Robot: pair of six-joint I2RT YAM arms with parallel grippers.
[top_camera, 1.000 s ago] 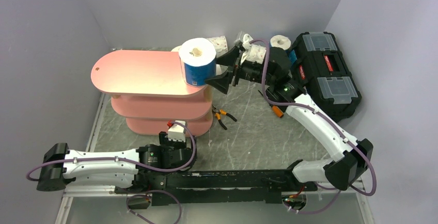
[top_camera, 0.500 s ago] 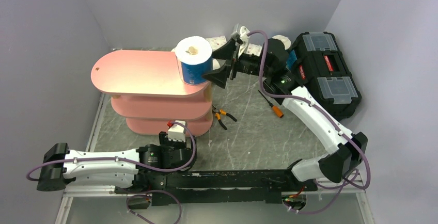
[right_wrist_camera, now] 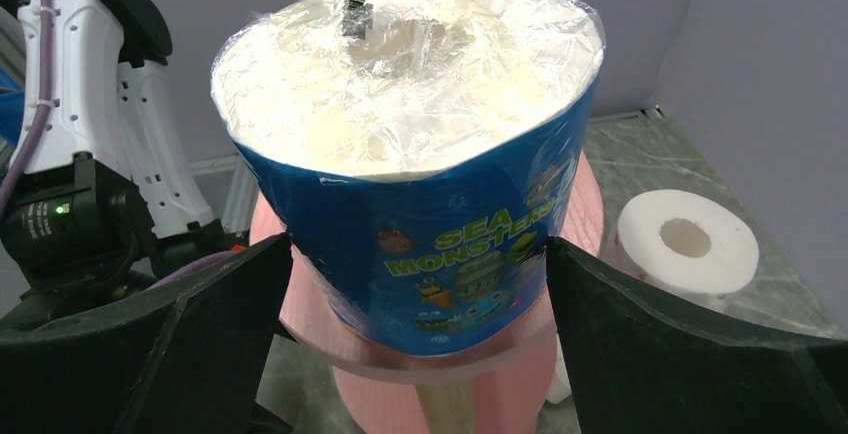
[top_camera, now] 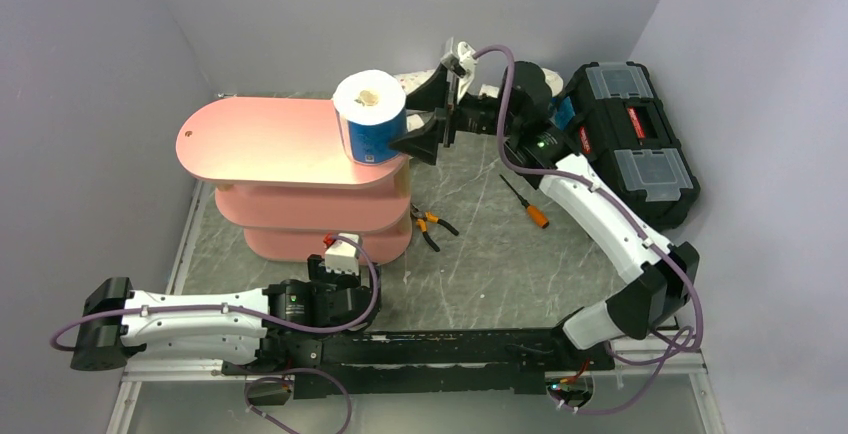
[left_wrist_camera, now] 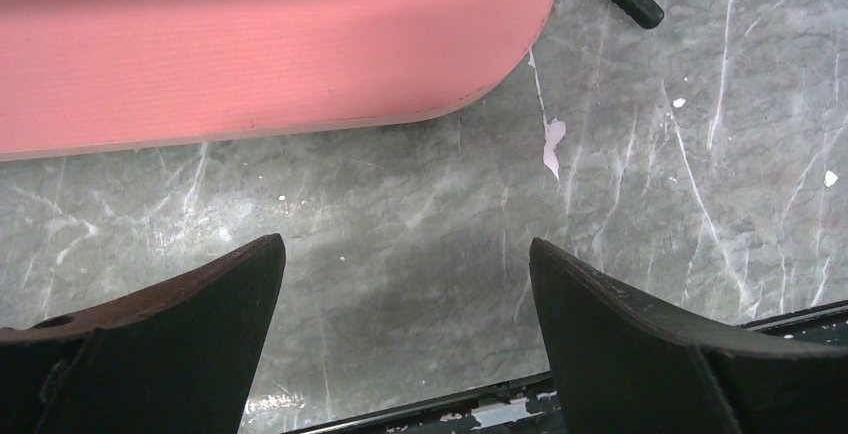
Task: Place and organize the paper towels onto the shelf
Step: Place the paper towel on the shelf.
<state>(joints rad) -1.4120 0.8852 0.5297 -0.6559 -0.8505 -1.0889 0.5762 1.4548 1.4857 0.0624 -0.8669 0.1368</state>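
A blue-wrapped paper towel roll (top_camera: 369,119) stands upright at the right end of the pink shelf's (top_camera: 265,139) top board. My right gripper (top_camera: 408,126) is open at that end, one finger on each side of the roll's lower part (right_wrist_camera: 440,254), and the shelf's rim (right_wrist_camera: 300,316) shows under it. A plain white roll (right_wrist_camera: 687,244) stands on the table beyond. More white rolls (top_camera: 412,79) lie behind the right arm. My left gripper (left_wrist_camera: 405,244) is open over bare table just in front of the shelf's bottom board (left_wrist_camera: 250,54).
A black toolbox (top_camera: 630,139) sits at the right against the wall. An orange-handled screwdriver (top_camera: 536,214) and pliers (top_camera: 432,224) lie on the table right of the shelf. Walls close in the left, back and right sides.
My right gripper has moved left, its fingers coming around the blue-wrapped roll. The roll has shifted slightly left on the top board. The left arm has not moved.
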